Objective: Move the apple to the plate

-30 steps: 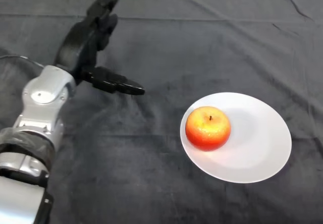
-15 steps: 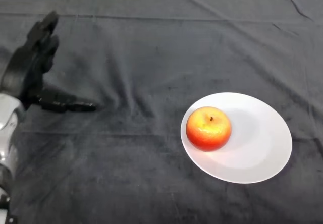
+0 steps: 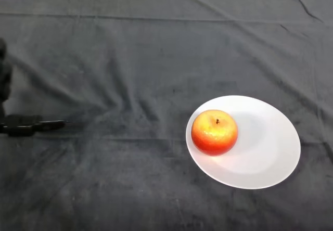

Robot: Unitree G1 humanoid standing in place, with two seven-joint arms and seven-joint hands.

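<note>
Only the tip of the black hand (image 3: 23, 126) in view, at the far left edge: thumb stretched out straight to the right, low over the cloth (image 3: 156, 43), a sliver of finger above it on the frame's border. Released, grasping nothing.

One hand, one apple (image 3: 214, 132), one plate (image 3: 270, 153). Nothing else on the table.

Wide stretch of bare dark cloth between hand and plate, with soft folds running across it. More open cloth above the plate up to the far edge, and a narrower band below it. Plate close to the right border of the view, with only a thin strip of cloth beyond its rim.

Apple on the plate, in its left part, just inside the left rim. Upright, stem dimple turned up toward the camera; round, so no clear long axis. Well apart from the hand.
</note>
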